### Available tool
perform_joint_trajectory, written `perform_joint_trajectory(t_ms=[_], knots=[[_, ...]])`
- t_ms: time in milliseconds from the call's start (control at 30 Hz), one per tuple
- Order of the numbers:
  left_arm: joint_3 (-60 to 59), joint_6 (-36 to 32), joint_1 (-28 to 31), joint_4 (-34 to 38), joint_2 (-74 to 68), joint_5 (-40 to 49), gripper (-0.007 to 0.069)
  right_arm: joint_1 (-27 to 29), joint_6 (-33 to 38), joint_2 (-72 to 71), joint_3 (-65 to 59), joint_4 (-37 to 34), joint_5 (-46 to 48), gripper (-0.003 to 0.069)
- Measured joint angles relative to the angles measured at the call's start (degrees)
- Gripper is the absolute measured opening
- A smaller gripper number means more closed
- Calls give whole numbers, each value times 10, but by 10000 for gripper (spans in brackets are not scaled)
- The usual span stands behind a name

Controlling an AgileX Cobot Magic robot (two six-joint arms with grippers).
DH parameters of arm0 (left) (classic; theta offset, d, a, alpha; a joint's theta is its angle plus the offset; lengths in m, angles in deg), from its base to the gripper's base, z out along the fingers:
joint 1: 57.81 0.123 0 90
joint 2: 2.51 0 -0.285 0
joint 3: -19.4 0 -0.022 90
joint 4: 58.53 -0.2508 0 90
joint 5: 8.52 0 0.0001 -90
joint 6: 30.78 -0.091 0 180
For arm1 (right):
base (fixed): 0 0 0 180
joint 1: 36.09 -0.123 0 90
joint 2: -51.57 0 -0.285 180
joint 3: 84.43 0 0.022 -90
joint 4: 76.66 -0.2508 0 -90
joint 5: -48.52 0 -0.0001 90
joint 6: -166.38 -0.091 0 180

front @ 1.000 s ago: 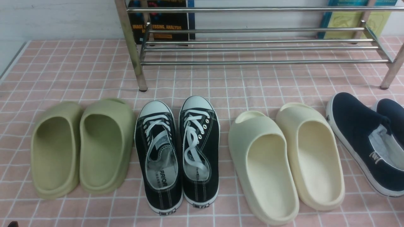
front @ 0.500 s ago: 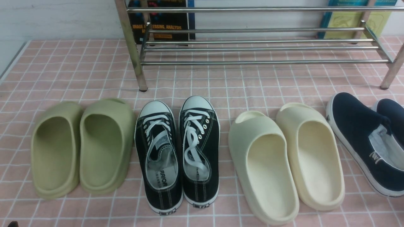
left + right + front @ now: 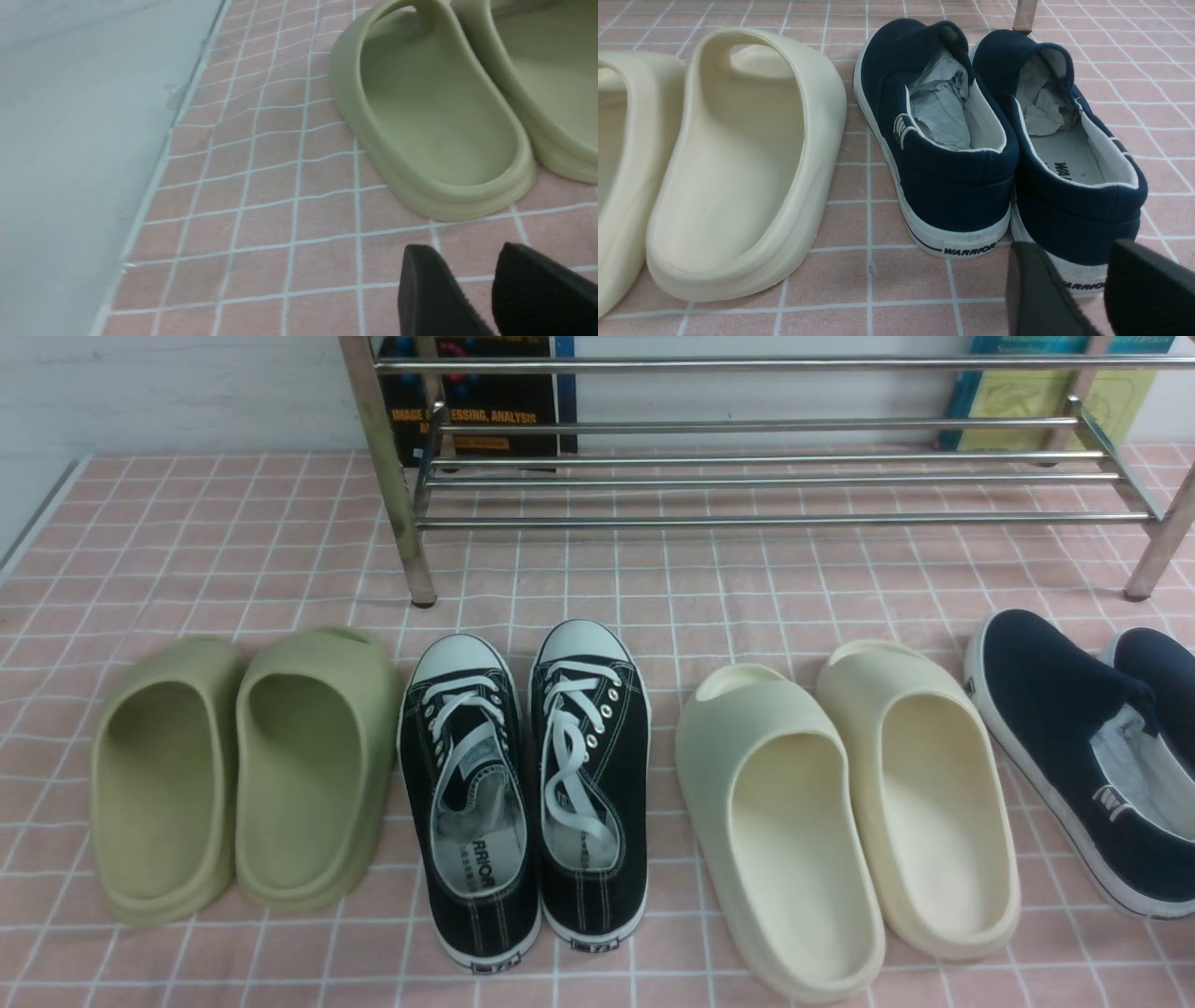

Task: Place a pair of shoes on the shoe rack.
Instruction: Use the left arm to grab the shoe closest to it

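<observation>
The pair of black canvas sneakers with white laces and toe caps stands side by side on the pink checked cloth in the front view, the left one (image 3: 471, 793) and the right one (image 3: 588, 775), toes toward the shoe rack (image 3: 747, 476) at the back. The rack's steel rods carry nothing. Neither gripper shows in the front view. My left gripper (image 3: 462, 254) is open and empty, low over the cloth just behind the heel of a green slide (image 3: 434, 116). My right gripper (image 3: 1069, 252) is open and empty, just behind the heels of the navy slip-ons (image 3: 943, 135).
Green slides (image 3: 243, 765) lie left of the sneakers, cream slides (image 3: 840, 803) right of them, navy slip-ons (image 3: 1083, 747) at the far right. Books (image 3: 485, 401) lean behind the rack. The cloth's left edge meets bare grey table (image 3: 70, 140).
A small dark tip at the front view's bottom-left corner has dropped out of sight. The shoes and the rack have not moved.
</observation>
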Motion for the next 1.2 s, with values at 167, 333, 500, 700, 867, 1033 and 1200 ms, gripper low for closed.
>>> perform_joint_trajectory(t_ms=[167, 333, 500, 700, 867, 1033, 1200], knots=[[-1, 9, 0, -22, 0, -4, 239, 0, 0, 0, 0, 0, 0, 240], [-1, 10, 0, -35, 0, 14, 239, 0, 0, 0, 0, 0, 0, 240], [-1, 12, 0, -65, 0, 5, 239, 0, 0, 0, 0, 0, 0, 240], [-1, 64, 0, -43, 0, -105, 239, 0, 0, 0, 0, 0, 0, 240], [-1, 202, 0, 0, 0, -132, 239, 0, 0, 0, 0, 0, 0, 240], [-1, 466, 0, 117, 0, -146, 239, 0, 0, 0, 0, 0, 0, 240], [-1, 749, 0, 202, 0, -135, 239, 0, 0, 0, 0, 0, 0, 240]])
